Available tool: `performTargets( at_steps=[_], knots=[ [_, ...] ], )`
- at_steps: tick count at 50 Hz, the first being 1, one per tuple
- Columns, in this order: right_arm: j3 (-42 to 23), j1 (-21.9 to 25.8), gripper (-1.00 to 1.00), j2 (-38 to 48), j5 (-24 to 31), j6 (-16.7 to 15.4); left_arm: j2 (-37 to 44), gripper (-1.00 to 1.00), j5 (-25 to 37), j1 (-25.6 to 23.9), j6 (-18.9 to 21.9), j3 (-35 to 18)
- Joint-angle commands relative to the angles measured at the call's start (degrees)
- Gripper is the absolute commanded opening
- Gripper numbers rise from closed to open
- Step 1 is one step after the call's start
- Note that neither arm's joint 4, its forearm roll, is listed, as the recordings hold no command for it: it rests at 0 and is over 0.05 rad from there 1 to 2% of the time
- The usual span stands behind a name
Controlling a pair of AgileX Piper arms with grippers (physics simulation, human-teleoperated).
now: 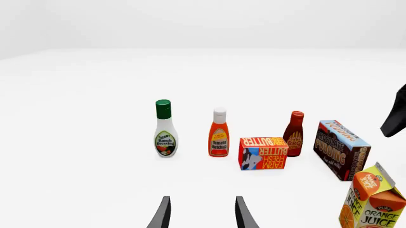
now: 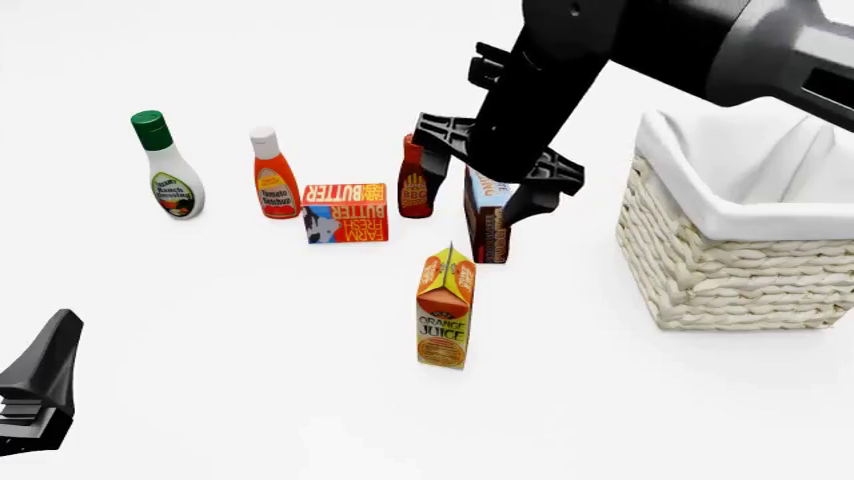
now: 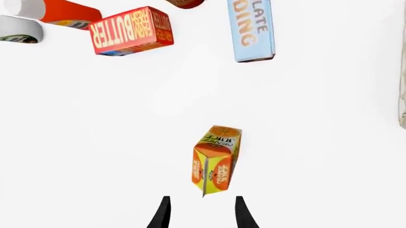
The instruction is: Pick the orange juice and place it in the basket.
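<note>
The orange juice (image 2: pixel 445 310) carton stands upright on the white table, in front of the other groceries and left of the basket (image 2: pixel 747 250). It also shows in the right wrist view (image 3: pixel 216 159) and at the edge of the left wrist view (image 1: pixel 374 202). My right gripper (image 3: pixel 200 211) is open and empty, above the carton and looking down on it, apart from it. The right arm (image 2: pixel 574 80) reaches in from the upper right. My left gripper (image 1: pixel 201 216) is open and empty, low at the front left (image 2: pixel 40 385), far from the carton.
Behind the juice stand a ranch dressing bottle (image 2: pixel 168 170), a ketchup bottle (image 2: pixel 275 175), a red butter box (image 2: pixel 344 212), a dark sauce bottle (image 2: pixel 415 180) and a chocolate pudding box (image 2: pixel 489 225), partly hidden by the right gripper.
</note>
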Motion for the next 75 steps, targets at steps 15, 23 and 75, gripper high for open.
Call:
performTargets(
  at_steps=[15, 23, 75],
  knots=[
    [-0.41, 1.42, 1.0, 3.6, 0.0, 0.52, -0.12, 1.0, 0.04, -0.01, -0.01, 0.06],
    [0.33, 0.98, 1.0, 4.51, 0.0, 0.14, -0.14, 1.0, 0.06, -0.01, 0.01, 0.05],
    [1.04, 0.16, 1.0, 8.29, 0.0, -2.6, -0.11, 1.0, 0.04, -0.03, 0.01, 0.05]
  ],
)
